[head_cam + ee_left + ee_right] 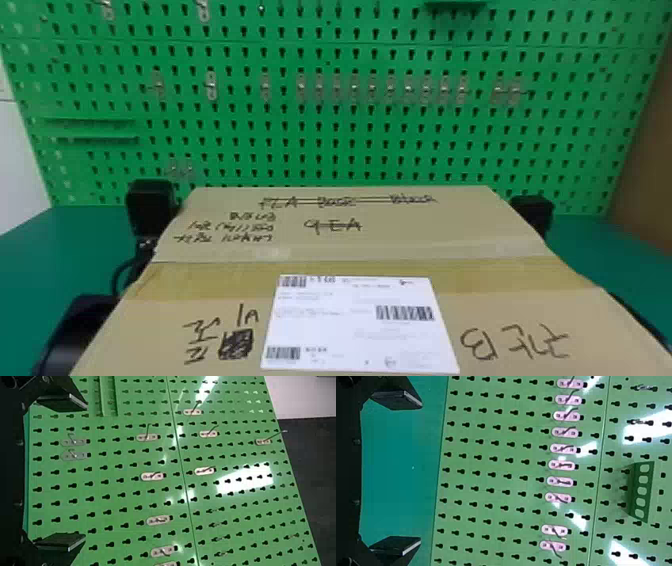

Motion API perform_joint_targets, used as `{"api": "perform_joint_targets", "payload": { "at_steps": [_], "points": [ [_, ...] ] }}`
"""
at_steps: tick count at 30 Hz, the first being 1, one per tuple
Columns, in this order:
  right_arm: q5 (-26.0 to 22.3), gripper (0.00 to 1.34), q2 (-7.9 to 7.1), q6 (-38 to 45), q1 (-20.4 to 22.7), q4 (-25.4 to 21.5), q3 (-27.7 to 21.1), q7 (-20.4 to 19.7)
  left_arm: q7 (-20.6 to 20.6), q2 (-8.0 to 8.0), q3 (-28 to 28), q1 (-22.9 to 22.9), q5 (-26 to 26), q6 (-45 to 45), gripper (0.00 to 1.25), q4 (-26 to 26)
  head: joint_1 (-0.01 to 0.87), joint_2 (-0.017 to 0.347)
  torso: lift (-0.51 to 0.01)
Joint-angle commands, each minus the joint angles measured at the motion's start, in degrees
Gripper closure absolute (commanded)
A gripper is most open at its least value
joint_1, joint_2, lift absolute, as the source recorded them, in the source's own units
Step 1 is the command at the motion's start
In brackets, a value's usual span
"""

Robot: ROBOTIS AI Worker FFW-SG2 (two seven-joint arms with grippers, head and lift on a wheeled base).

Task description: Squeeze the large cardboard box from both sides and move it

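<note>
The large cardboard box, with a white label and handwriting on top, spans the lower middle of the head view. Close along its left side is my left gripper, and my right gripper is at its far right side, partly hidden by the box. Whether either one touches the cardboard, I cannot tell. In the left wrist view, the left gripper has its two fingers wide apart with nothing between them. The right gripper is likewise open and holds nothing in the right wrist view.
Behind the box rises a green pegboard with metal hooks and small shelves. The green tabletop extends on both sides of the box. A brown surface stands at the far right.
</note>
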Motion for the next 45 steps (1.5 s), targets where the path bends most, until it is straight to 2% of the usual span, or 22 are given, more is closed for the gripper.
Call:
{"api": "perform_joint_targets", "payload": {
  "at_steps": [1, 35, 45],
  "points": [
    [-0.2, 0.10, 0.15, -0.1, 0.0, 0.1, -0.1, 0.2, 0.0, -0.04, -0.2, 0.0, 0.1, 0.0, 0.13, 0.0, 0.398, 0.051, -0.209],
    [0.0, 0.10, 0.06, -0.1, -2.7, 0.1, 1.1, 0.3, 0.0, 0.22, -0.5, -2.4, -0.4, 0.0, 0.13, 0.0, 0.398, 0.051, -0.209],
    [-0.1, 0.10, 0.76, -0.6, -1.8, 0.3, 0.7, 0.3, 0.0, 0.05, -0.6, -1.8, -0.4, -0.4, 0.13, 0.0, 0.398, 0.051, -0.209]
  ]
}}
